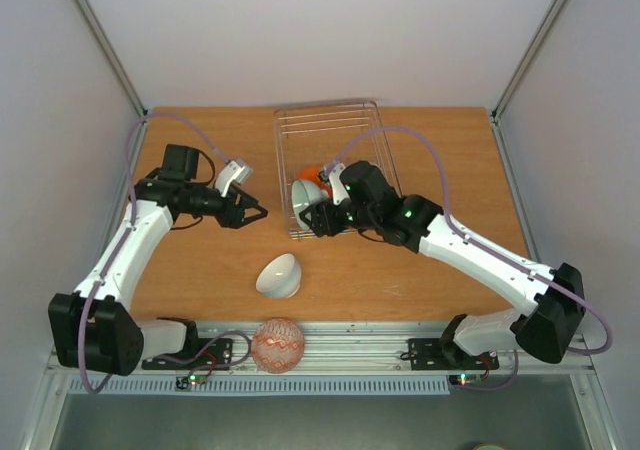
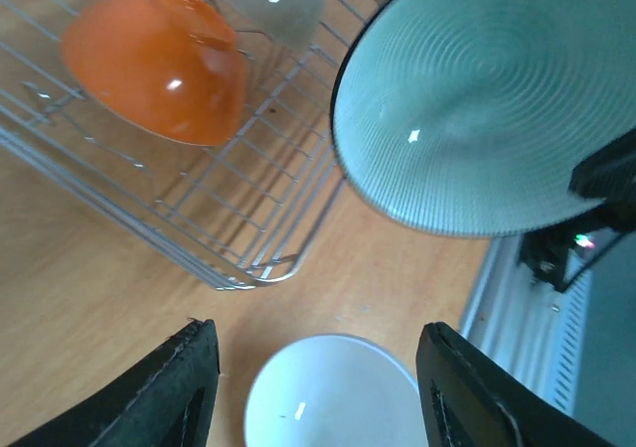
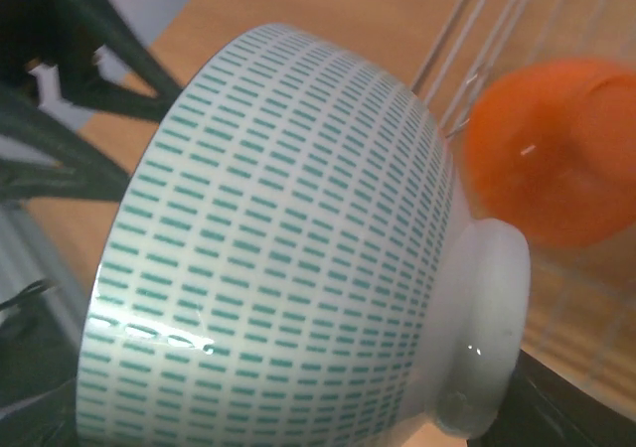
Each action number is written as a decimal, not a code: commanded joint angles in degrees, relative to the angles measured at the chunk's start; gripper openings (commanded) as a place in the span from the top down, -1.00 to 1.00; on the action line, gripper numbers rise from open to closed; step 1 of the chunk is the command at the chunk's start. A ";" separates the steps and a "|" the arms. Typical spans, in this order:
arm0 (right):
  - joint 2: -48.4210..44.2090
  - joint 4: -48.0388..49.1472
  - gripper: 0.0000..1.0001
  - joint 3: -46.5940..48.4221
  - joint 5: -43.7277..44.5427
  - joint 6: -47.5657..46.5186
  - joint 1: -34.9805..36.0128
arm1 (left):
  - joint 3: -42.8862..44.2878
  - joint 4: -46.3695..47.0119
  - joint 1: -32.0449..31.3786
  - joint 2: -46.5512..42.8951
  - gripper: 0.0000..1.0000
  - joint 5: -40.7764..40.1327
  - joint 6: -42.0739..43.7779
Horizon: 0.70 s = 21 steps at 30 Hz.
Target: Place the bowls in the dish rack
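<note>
At the dish rack (image 1: 330, 130), right hand (image 1: 318, 214) holds patterned bowl (image 1: 307, 196).

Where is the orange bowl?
Top view: the orange bowl lies in the dish rack, near-left corner, behind the green-dashed bowl in the right gripper.

No text, label, brand, number or sign can be read in any view; the patterned bowl (image 3: 278, 238) is marked only with rows of teal dashes, not lettering
</note>
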 commanded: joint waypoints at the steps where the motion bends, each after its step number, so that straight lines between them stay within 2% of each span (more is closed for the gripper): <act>1: 3.08 -5.24 0.98 8.30 15.49 -8.63 -0.60 | -1.73 8.64 0.02 -2.32 -0.10 -8.18 -6.10; 7: 13.69 -9.77 0.97 18.11 28.93 -12.82 -3.78 | -2.61 8.13 0.02 -0.96 -0.11 -7.27 -5.08; 14: 27.45 -10.53 0.97 32.55 35.04 -18.04 -8.67 | -3.73 8.09 0.02 0.07 -0.10 -7.29 -3.75; 21: 38.72 -11.15 0.97 43.51 36.89 -21.06 -12.56 | -4.74 8.75 0.02 -0.86 -0.10 -7.12 -3.21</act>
